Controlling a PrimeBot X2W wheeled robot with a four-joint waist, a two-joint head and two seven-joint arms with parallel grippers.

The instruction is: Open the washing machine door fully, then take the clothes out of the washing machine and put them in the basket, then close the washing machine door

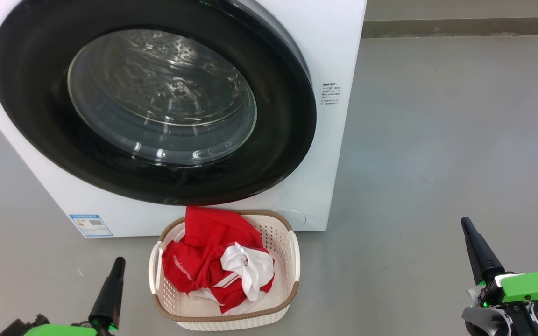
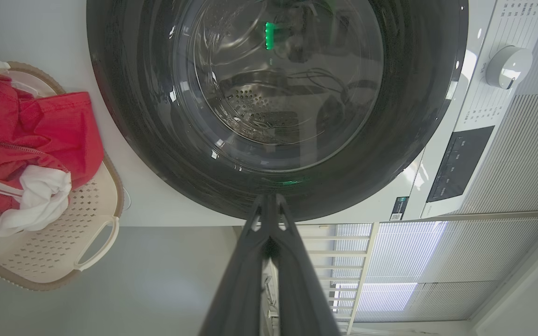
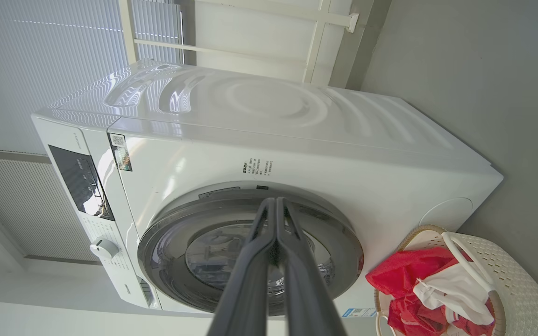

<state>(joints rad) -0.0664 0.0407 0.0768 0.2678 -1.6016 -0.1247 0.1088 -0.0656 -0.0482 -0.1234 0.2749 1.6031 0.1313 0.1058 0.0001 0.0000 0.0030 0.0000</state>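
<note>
The glossy black washing machine door lies against the front of the white washing machine, and the steel drum shows through its glass. On the floor below stands the cream basket, holding the red and white clothes. My left gripper is shut and empty, low at the left of the basket. My right gripper is shut and empty, far right of the basket. In the left wrist view the left gripper points at the door's rim. In the right wrist view the right gripper points at the door from a distance.
Grey floor stretches to the right of the machine up to a wall skirting. A control panel with a round dial tops the machine's front. White blinds hang beyond the machine.
</note>
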